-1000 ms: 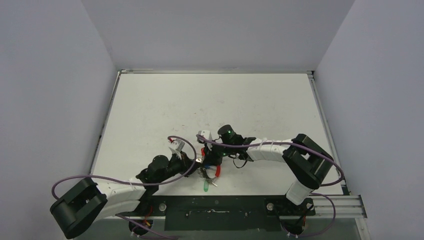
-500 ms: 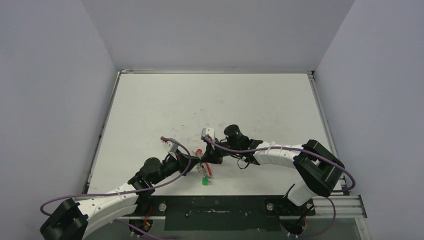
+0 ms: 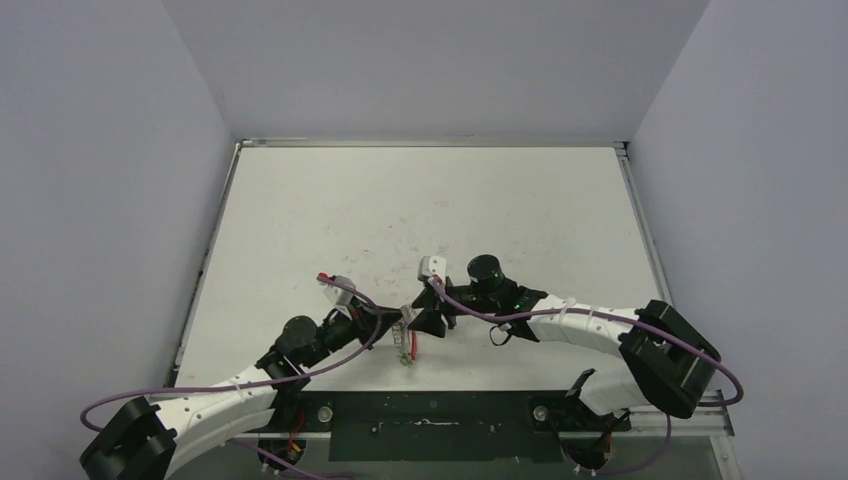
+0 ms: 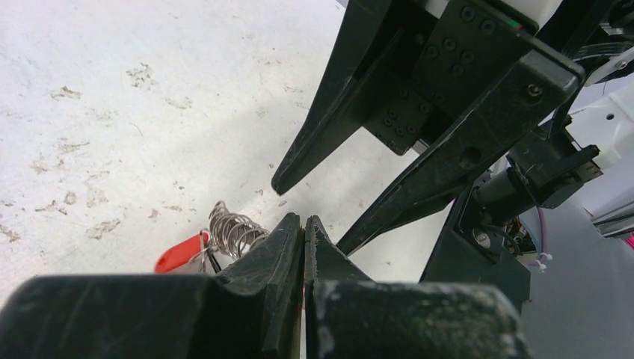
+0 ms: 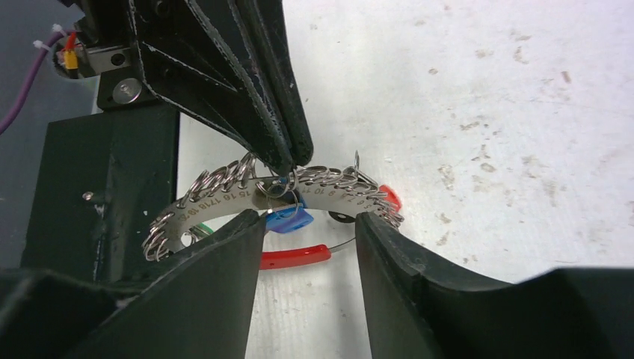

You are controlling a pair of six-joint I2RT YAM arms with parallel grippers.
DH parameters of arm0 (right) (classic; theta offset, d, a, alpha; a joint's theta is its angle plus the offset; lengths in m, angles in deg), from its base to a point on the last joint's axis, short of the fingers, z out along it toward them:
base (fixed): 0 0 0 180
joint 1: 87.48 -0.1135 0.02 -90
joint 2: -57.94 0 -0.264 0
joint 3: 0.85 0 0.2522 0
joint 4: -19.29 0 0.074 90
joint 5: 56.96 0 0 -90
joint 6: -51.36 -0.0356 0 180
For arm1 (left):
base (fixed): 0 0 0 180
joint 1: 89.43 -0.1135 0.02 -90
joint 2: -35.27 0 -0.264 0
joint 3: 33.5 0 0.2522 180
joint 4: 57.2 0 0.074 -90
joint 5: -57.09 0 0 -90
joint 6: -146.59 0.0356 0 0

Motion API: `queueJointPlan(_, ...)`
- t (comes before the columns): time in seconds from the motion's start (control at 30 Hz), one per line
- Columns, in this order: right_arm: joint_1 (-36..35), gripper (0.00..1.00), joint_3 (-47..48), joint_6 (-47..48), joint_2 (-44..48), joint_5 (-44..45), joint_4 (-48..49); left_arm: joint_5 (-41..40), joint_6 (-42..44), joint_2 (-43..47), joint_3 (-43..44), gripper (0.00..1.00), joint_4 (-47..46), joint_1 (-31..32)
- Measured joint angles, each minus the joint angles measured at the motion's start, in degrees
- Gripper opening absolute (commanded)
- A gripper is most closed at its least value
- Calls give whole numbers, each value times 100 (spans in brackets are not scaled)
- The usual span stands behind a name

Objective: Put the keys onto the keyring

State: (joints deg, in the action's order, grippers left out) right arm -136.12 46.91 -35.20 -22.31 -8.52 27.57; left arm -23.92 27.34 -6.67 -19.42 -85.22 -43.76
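Observation:
The keyring is a curved silvery strip with stamped numbers, strung with several small wire rings and ending in a red curved section. It hangs just above the table. My left gripper comes in level from the left and is shut on the strip's top edge. The blue key dangles from a small ring just under that pinch. A sliver of the green key shows behind my right finger. My right gripper stands open on either side of the ring, touching nothing. From the left wrist I see my closed left gripper and the ring's coils.
The black base plate lies along the table's near edge, close below the keyring. Purple cables loop over both arms. My right gripper and left gripper are almost tip to tip. The white table runs back to grey walls.
My right gripper has let go of the keyring, opened and moved up. The left gripper stays shut and has lifted the ring higher above the table.

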Motion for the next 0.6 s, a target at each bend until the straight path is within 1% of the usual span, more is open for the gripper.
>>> queueJointPlan(0.1, 83, 55, -26, 83, 295, 190, -142, -20, 98, -37, 0, 0, -144, 0)
queueJointPlan(0.23, 282, 71, -28, 175, 621, 380, -330, -57, 284, -260, 4, 0, -308, -2)
queueJointPlan(0.3, 422, 76, -37, 190, 772, 448, -387, -66, 439, -549, 15, 0, -435, -7)
queueJointPlan(0.43, 732, 86, -125, 173, 1032, 511, -426, 68, 675, -1390, 271, 0, -745, -166)
queueJointPlan(0.47, 817, 88, -136, 162, 1073, 516, -435, 153, 719, -1674, 422, 0, -892, -258)
queueJointPlan(0.57, 1060, 99, -199, 48, 1165, 514, -428, 470, 734, -2599, 868, 0, -1504, -579)
queueJointPlan(0.6, 1150, 100, -232, 13, 1189, 514, -426, 588, 713, -2909, 1012, 0, -1735, -684)
